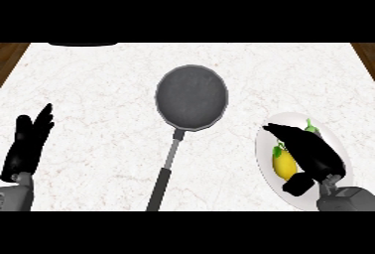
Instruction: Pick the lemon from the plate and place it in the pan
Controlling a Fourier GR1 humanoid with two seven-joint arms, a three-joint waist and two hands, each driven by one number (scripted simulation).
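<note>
A yellow lemon (283, 164) with a green stem lies on a white plate (266, 149) at the right of the counter. My right hand (313, 155) hovers over the plate, fingers straight and pointing up-left across the lemon's right side, thumb (296, 185) below it. The hand covers much of the plate. A grey pan (191, 96) sits in the middle of the counter, its dark handle (162, 179) running toward the near edge. The pan holds nothing. My left hand (26, 146) rests open at the far left, fingers up.
The white marble counter (95, 89) has wooden borders at the left and right edges. A dark rounded object (82, 44) shows at the far edge, upper left.
</note>
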